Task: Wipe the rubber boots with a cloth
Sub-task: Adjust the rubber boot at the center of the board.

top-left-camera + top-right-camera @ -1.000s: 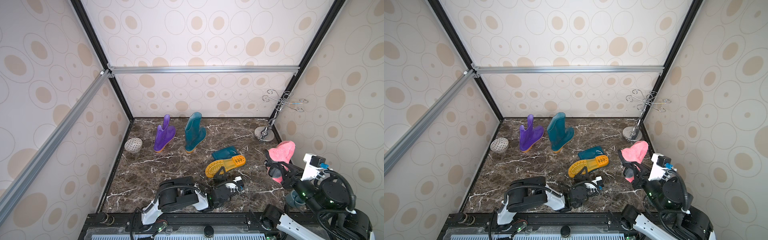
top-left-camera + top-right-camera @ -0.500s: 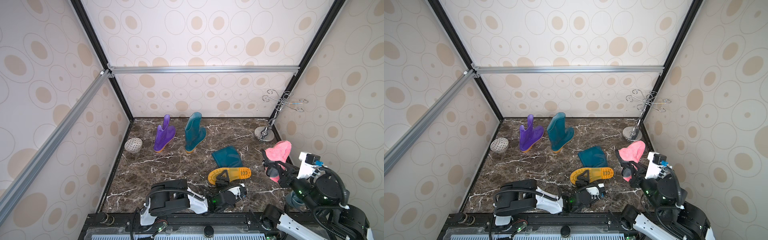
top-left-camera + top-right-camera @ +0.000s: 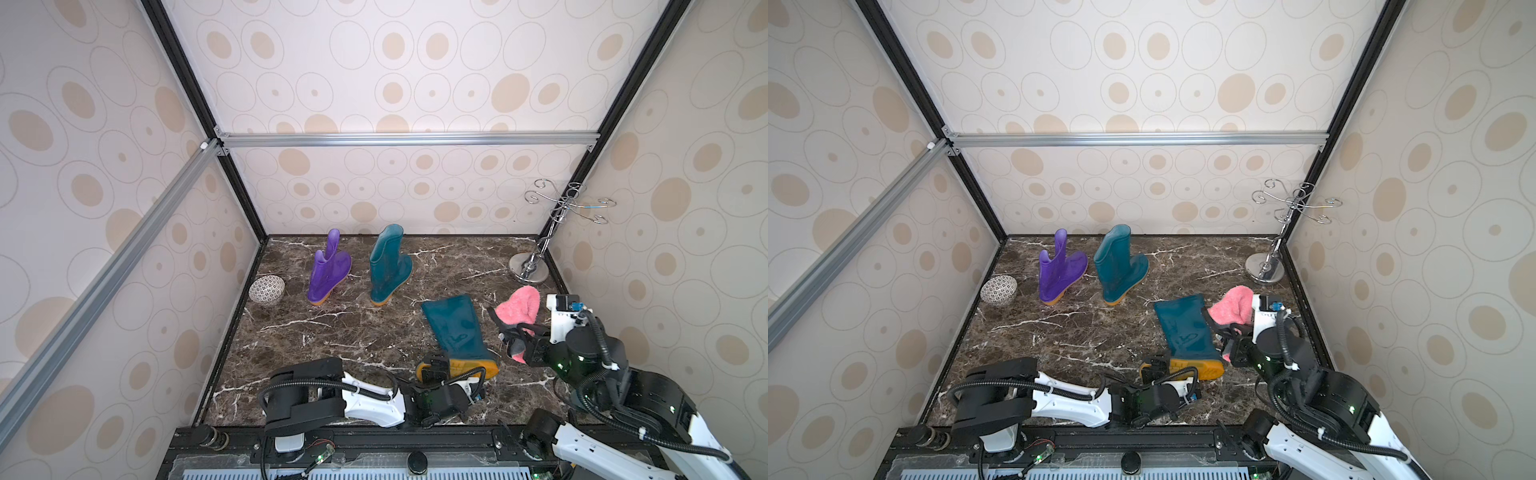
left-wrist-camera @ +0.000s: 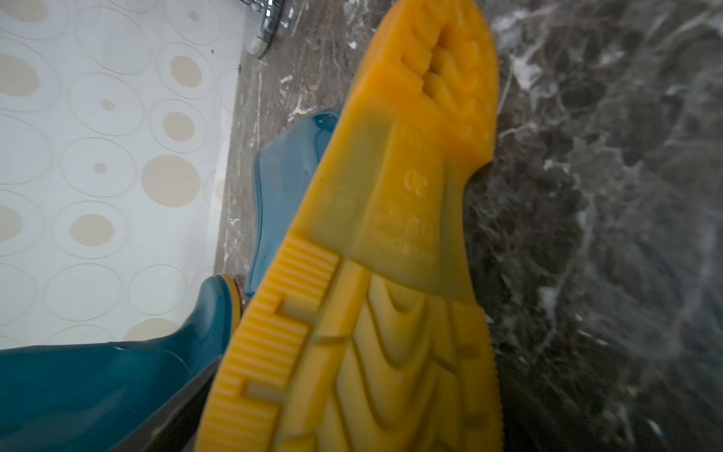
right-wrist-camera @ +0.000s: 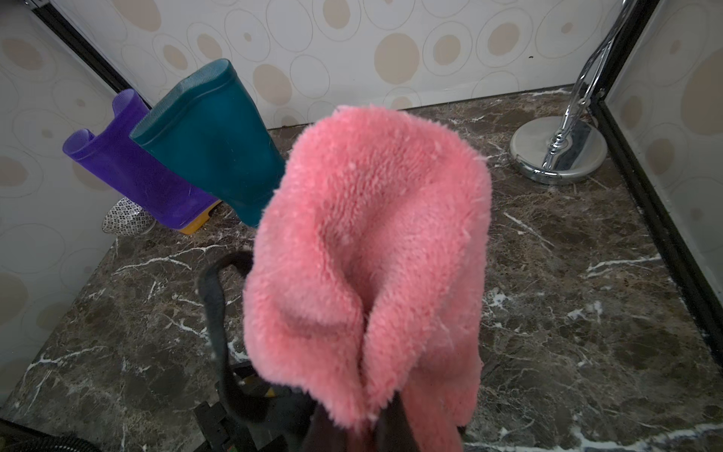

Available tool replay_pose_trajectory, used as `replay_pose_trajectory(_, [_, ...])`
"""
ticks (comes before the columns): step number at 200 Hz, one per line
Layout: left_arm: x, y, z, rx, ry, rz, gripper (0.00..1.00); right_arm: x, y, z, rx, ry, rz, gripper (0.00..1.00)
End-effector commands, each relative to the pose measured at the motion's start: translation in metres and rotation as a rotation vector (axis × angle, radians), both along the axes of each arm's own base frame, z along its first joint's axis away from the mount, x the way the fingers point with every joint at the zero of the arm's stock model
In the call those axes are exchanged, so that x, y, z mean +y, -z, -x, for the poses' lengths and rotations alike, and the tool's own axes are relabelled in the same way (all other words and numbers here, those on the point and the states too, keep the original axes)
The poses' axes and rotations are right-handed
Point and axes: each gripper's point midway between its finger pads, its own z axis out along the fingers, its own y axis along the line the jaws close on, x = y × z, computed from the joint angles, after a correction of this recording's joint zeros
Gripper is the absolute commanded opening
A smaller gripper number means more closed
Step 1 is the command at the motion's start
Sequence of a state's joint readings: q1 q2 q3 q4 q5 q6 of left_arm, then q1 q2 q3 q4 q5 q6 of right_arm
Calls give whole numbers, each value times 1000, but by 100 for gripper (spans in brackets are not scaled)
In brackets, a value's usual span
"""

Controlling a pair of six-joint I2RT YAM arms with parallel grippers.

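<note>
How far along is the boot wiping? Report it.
Done: the right fingers grip the pink cloth, held above the floor. In hand: a teal boot lies flat up front, left fingers at its sole; the cloth is not touching it. Left: the wiping itself, plus the purple boot and upright teal boot standing at the back.

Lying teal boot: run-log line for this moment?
lying teal boot: sole toward robot | left jaws: at sole, grip unclear | right jaws: shut on pink cloth, beside boot
</note>
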State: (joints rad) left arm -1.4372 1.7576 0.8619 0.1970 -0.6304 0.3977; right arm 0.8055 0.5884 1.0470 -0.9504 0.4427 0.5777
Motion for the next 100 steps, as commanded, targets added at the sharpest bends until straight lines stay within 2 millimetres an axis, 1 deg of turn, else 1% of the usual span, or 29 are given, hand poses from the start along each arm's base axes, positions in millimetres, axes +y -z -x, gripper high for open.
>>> replay_pose_trajectory(1, [4,-5,13,113,2,39,98,6,9,0,36,-3,-25,0])
replay_pose_trajectory(27, [8,-6,23,181,27,51,100,16,16,-5,58,-22,-18,0])
replay_pose_trajectory(51, [3,-12,31,275,50,84,100,25,24,-8,91,-38,-8,0])
replay_pose_trajectory(70, [3,-19,31,383,45,138,100,29,26,-11,101,-46,-8,0])
replay_pose_trajectory(87, [10,-25,30,470,38,177,98,35,29,-12,117,-62,0,0])
replay_pose_trajectory(100, [19,-29,26,536,24,206,96,39,32,-14,130,-72,9,0])
